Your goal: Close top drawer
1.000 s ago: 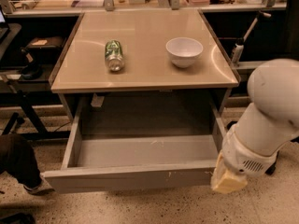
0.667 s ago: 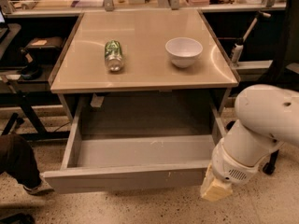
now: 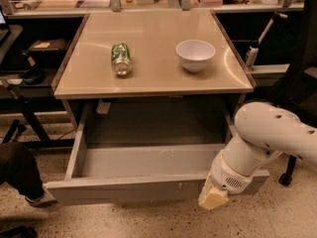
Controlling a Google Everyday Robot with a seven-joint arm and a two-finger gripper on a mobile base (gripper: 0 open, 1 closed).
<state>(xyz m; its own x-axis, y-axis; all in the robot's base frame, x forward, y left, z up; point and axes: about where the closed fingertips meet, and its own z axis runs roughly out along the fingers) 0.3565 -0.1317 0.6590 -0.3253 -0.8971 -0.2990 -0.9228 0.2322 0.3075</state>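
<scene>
From where I stand, the top drawer [image 3: 129,191] is pulled far out from under the tan tabletop [image 3: 158,78], its grey inside bare and its plain front hanging out over the speckled floor [image 3: 148,222]. The gripper [image 3: 214,197] sits low at the right end of that front, its pale yellow tip at the outer face or just in front of it, which I take as the place to lean in and shove, since there is no handle to hook. Whether the claw is spread or pressed together I cannot tell from here; it reads as one pale block. The white arm [image 3: 270,133] bends in from the right, its wrist lying over the drawer's right front corner. A push so far off centre could skew the drawer on its slides, so it will likely want a straight, steady drive towards the back. The way in looks free, with nothing in the drawer to catch under the top. On the table, a green can [image 3: 121,58] lies on its side and a white bowl [image 3: 195,54] stands upright, both well back from the front edge. Someone's dark leg and shoe [image 3: 22,175] are near the drawer's left corner, and a chair castor [image 3: 286,178] stands to the right behind the arm, so side room is tight.
</scene>
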